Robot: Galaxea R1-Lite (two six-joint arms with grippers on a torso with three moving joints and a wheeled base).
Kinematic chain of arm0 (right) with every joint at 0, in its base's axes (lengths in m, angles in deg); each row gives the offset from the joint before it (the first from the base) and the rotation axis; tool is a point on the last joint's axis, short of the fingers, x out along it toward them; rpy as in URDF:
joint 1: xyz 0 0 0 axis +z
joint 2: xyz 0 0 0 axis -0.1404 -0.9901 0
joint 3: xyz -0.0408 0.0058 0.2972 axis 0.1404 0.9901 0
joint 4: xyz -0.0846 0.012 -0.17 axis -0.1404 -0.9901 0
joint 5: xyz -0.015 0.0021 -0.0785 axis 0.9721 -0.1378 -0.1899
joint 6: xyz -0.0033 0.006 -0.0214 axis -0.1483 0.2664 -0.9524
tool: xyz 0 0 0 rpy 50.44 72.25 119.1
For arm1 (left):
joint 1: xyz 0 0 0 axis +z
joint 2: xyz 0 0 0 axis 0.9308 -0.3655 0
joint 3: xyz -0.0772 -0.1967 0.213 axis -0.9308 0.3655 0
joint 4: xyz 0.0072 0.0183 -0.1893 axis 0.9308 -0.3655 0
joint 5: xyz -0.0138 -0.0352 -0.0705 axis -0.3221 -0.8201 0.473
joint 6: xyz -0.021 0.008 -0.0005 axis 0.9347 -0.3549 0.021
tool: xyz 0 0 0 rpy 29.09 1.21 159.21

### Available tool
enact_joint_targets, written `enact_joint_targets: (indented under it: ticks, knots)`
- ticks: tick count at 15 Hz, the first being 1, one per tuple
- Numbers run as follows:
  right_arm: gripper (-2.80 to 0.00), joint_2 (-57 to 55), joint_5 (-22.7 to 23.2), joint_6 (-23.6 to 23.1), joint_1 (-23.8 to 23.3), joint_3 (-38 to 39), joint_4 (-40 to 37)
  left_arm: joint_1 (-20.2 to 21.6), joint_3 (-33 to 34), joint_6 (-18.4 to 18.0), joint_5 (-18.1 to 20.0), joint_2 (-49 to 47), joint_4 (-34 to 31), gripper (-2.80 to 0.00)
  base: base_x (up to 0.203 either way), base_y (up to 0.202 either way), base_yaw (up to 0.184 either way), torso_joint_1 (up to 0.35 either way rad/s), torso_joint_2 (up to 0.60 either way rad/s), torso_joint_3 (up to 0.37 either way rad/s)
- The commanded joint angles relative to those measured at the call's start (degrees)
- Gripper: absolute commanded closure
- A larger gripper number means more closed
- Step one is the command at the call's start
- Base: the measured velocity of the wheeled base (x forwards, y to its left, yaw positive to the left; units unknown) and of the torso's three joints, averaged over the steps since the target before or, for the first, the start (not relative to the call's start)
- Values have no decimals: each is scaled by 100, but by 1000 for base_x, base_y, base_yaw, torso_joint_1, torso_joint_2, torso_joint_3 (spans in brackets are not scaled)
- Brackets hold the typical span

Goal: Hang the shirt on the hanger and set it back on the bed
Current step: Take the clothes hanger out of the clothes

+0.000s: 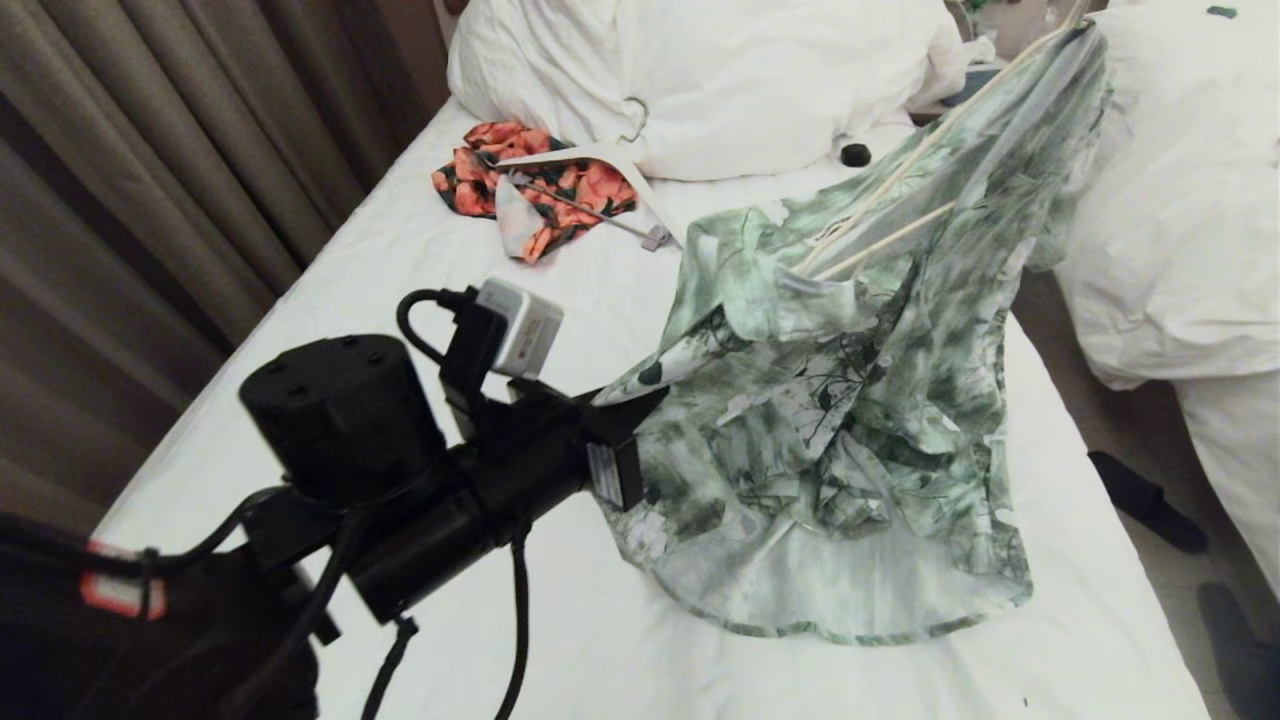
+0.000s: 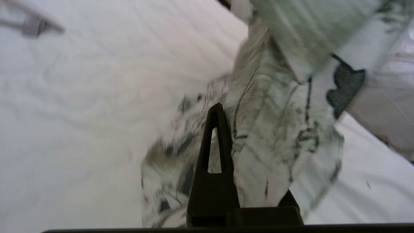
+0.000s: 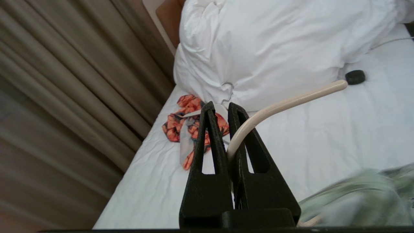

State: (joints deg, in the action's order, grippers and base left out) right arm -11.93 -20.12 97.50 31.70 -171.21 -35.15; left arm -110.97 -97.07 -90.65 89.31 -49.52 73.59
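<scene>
The green-and-white shirt point(image 1: 850, 420) hangs slantwise over the bed point(image 1: 480, 280), its hem resting on the sheet. The cream hanger point(image 1: 905, 170) runs inside the collar and rises to the top right, where its top leaves the head view. My right gripper point(image 3: 223, 110) is shut on the hanger's point(image 3: 284, 103) curved hook, high above the sheet point(image 3: 323, 145); a bit of shirt point(image 3: 362, 200) shows below it. My left gripper point(image 1: 625, 440) is shut on the shirt's left front edge, pulling it sideways. In the left wrist view the cloth point(image 2: 275, 129) covers one finger of that gripper point(image 2: 231, 123).
An orange-and-black garment point(image 1: 520, 180) with a thick white hanger point(image 1: 600, 160) lies near the pillows point(image 1: 720, 70). A small black round object point(image 1: 855, 154) sits by the pillow. Curtains point(image 1: 150, 150) stand left. A second bed point(image 1: 1170, 200) is right, with dark slippers point(image 1: 1140, 500) on the floor between.
</scene>
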Motion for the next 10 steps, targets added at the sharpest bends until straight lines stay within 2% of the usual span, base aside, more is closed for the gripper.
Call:
enact_joint_targets:
  ticks: [1,2,5,10]
  knots:
    - [0,-9,-9,-6,119,-3,8,-64,819,25,-24,467,331,0,0,0,0,0,0,0]
    - [0,-9,-9,-9,153,-3,8,-166,1067,32,-34,434,504,0,0,0,0,0,0,0]
    - [0,-36,-118,-97,203,-3,2,-466,1246,15,-52,136,941,0,0,0,0,0,0,0]
    - [0,-80,-132,-97,405,-3,17,-1254,1324,-191,-104,-433,1002,0,0,0,0,0,0,0]
